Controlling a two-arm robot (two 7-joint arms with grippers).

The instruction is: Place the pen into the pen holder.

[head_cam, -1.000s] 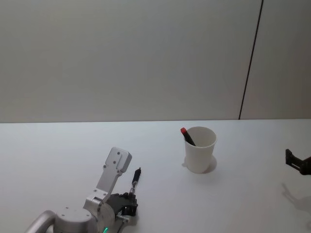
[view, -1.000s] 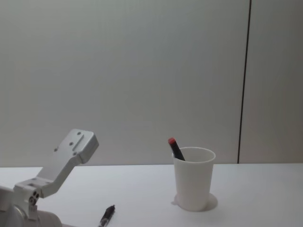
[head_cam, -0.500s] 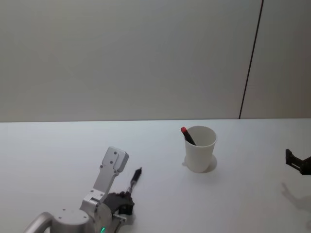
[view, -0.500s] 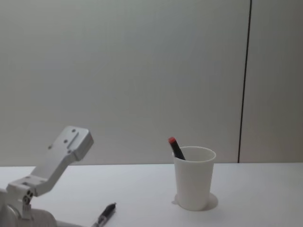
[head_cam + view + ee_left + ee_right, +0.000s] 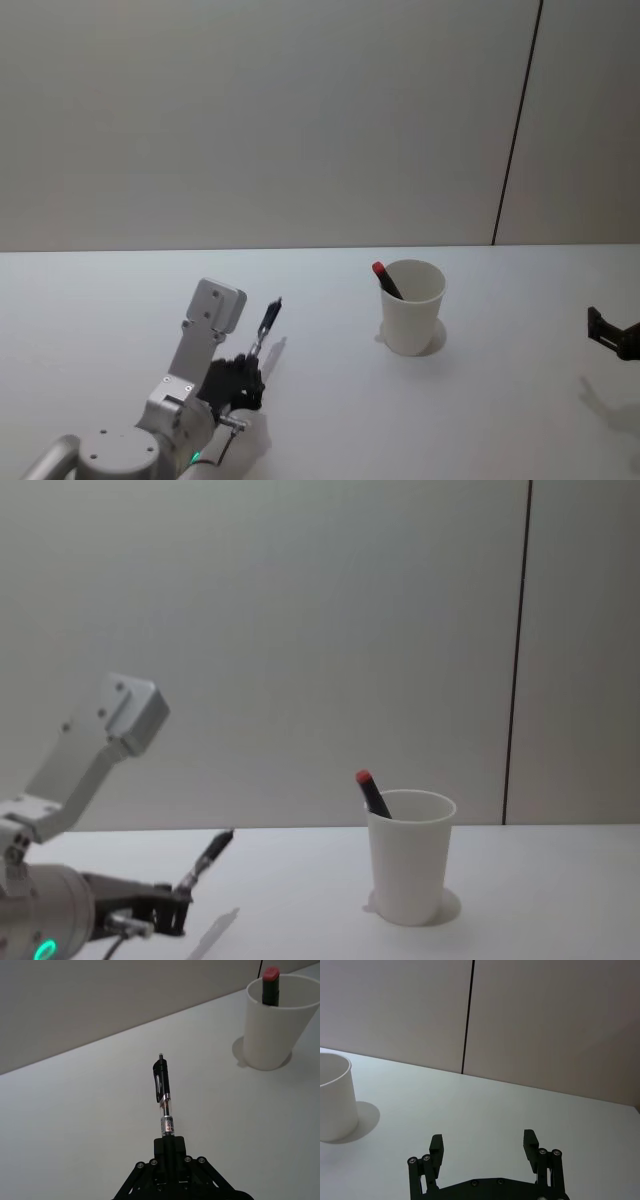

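Observation:
A black click pen with a clear barrel sticks out of my left gripper, which is shut on its lower end. The pen is lifted off the white table, click-button end tilted up, with its shadow lying on the surface below. In the left wrist view the pen points away from the shut gripper, to the left of the pen holder. The pen holder is a white paper cup standing upright to the right of the pen. My right gripper hangs open and parked at the table's far right.
A black marker with a red cap leans inside the pen holder, its cap above the rim. The white table is bare between gripper and cup. A grey wall with a dark vertical seam stands behind.
My left gripper has risen with the pen, lifting it off the table and shifting slightly left. The cup and the right gripper have not moved.

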